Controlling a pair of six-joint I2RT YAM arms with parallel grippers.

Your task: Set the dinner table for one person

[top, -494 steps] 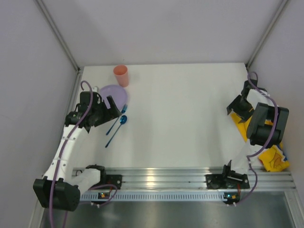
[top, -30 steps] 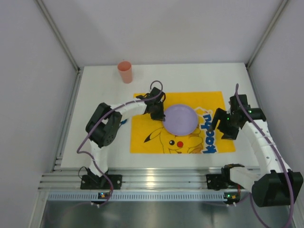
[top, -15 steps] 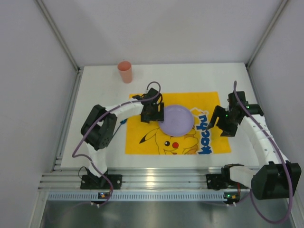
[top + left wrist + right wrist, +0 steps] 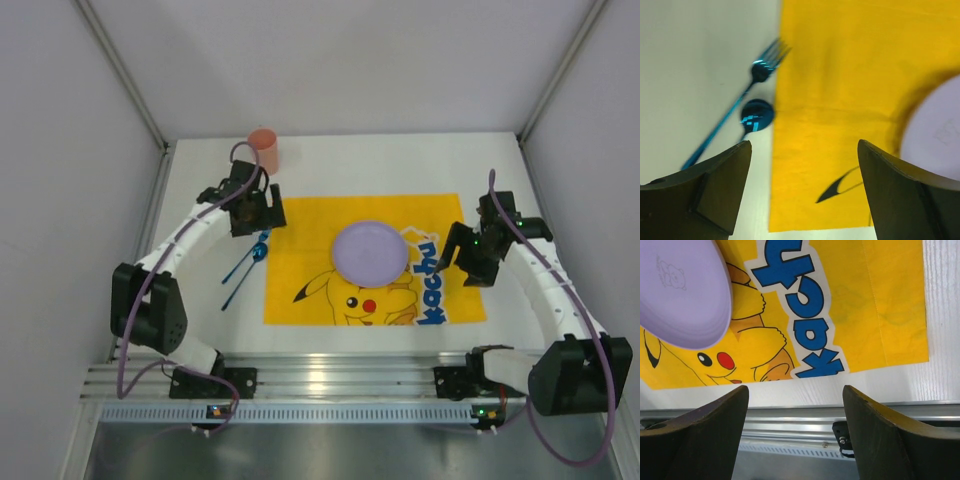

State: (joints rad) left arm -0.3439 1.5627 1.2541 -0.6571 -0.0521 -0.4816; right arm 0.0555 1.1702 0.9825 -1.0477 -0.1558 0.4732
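On the white dinner table [image 4: 330, 165] lies a yellow Pikachu cloth [image 4: 300, 262] with a purple plate [image 4: 368, 250] flat on its middle. A pink cup [image 4: 264, 150] stands at the back left. A blue fork [image 4: 762, 67] and blue spoon [image 4: 756, 114] lie on the bare table beside the cloth's left edge [image 4: 840, 100]. My left gripper [image 4: 260, 220] hovers open over that edge, just in front of the cup, and holds nothing [image 4: 804, 145]. My right gripper [image 4: 448, 262] is open and empty over the cloth's right part [image 4: 795, 390], with the plate [image 4: 680, 295] off to its side.
A ribbed aluminium rail [image 4: 330, 375] runs along the near edge of the table, seen close in the right wrist view [image 4: 790, 425]. Grey walls close in the left, right and back sides. The cutlery [image 4: 245, 265] lies between the left arm and the cloth.
My left gripper has opened, let go of the plate and swung back left towards the cup. The plate now rests on the cloth, which slid slightly left. The right arm has hardly moved.
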